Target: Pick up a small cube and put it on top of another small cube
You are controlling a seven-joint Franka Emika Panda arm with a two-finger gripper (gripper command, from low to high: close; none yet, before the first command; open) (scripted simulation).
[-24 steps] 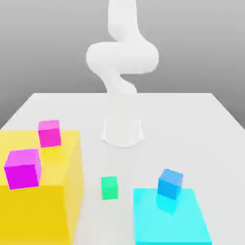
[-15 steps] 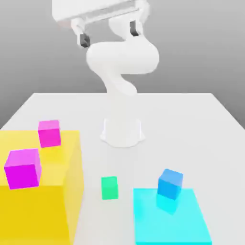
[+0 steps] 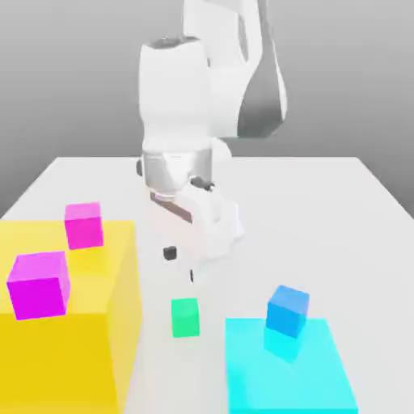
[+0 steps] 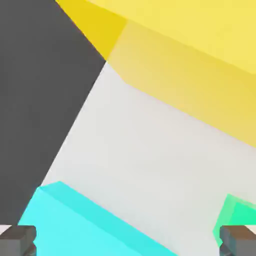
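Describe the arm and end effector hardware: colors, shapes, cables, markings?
The arm is glossy white, with thick rounded links, a dark grey patch on one link and a silvery band near the wrist. The end effector has two fingers with blocky dark grey tips. I can make out no cables, lettering or logos.
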